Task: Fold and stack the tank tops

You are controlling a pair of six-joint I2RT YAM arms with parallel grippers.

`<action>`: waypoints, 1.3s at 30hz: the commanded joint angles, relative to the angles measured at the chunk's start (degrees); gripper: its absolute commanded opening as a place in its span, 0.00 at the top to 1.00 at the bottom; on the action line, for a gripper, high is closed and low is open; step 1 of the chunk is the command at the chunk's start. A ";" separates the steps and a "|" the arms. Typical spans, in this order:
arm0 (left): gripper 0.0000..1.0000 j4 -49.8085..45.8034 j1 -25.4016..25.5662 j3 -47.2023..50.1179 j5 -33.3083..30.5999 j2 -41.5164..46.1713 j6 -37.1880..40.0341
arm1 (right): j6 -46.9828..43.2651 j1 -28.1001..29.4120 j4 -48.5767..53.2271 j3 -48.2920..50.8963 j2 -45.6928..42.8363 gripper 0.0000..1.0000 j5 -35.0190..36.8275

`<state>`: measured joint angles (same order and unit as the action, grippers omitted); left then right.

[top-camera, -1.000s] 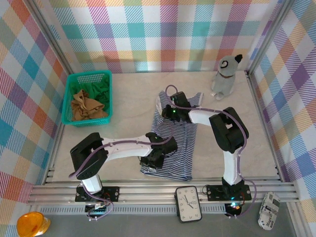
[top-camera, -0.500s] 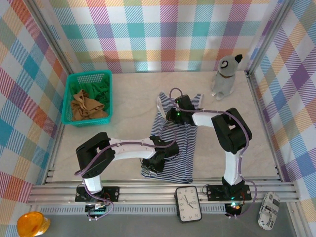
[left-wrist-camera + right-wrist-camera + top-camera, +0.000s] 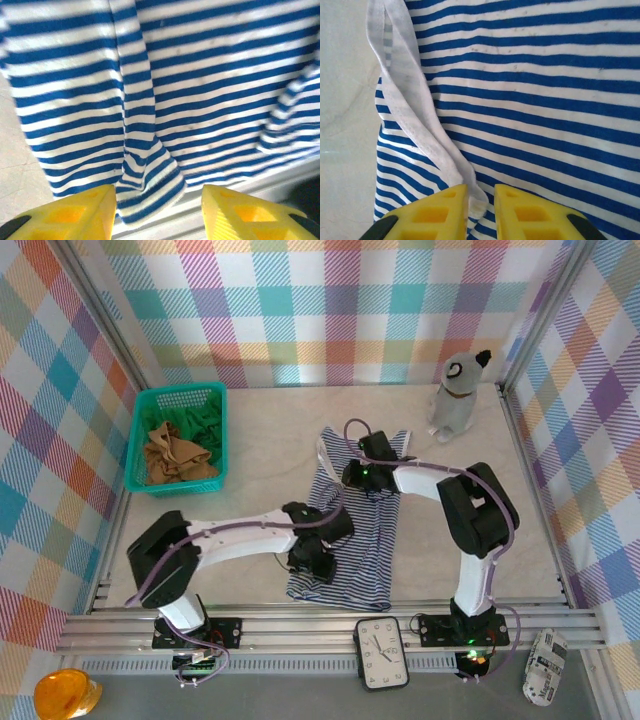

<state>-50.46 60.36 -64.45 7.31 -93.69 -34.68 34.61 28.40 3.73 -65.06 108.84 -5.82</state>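
The navy-and-white striped tank top (image 3: 365, 540) lies spread on the table's middle, its hem toward the near edge. My left gripper (image 3: 310, 562) hovers over the hem's left corner. In the left wrist view it (image 3: 159, 215) stands open, with a loose fold of striped cloth (image 3: 150, 185) lying between the yellow fingers (image 3: 75, 215). My right gripper (image 3: 352, 477) sits at the top's upper left. Its jaws (image 3: 481, 210) stand slightly apart, and the white trim strap (image 3: 420, 125) ends loosely in the gap. The tan-brown top (image 3: 172, 455) and green top (image 3: 200, 422) lie in the basket.
The teal mesh basket (image 3: 180, 392) stands at the back left. A grey toy dog (image 3: 458, 390) sits at the back right. A small clock (image 3: 381, 652) rests on the rail at the near edge. Plaid walls enclose the table.
My left gripper has opened and let go of the striped hem, which now lies on the table. My right gripper's jaws have parted a little around the white strap.
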 commanded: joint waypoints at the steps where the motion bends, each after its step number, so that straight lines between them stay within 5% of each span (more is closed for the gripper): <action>1: 0.50 0.90 -4.79 0.27 3.05 5.50 0.79 | -4.28 -0.43 4.29 -3.64 -4.20 0.73 2.16; 9: 0.51 12.61 -12.68 5.68 4.45 4.84 -1.94 | -1.22 1.41 -3.50 -8.08 -0.49 0.69 -5.49; 18: 0.54 20.41 -11.44 7.28 8.28 -2.28 -3.44 | -2.98 2.38 -2.17 -21.70 12.54 0.65 -7.25; 25: 0.55 22.11 -10.61 9.91 9.08 -4.73 -4.08 | -13.63 3.64 5.90 -31.78 19.22 0.58 5.01; 39: 0.54 23.39 -10.08 14.72 9.83 -4.96 -5.01 | -25.91 5.72 25.00 -54.52 33.01 0.60 16.10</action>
<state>-25.04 49.43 -52.90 17.08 -96.47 -39.18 12.03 33.80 21.91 -115.57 139.83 6.17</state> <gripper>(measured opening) 0.456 0.413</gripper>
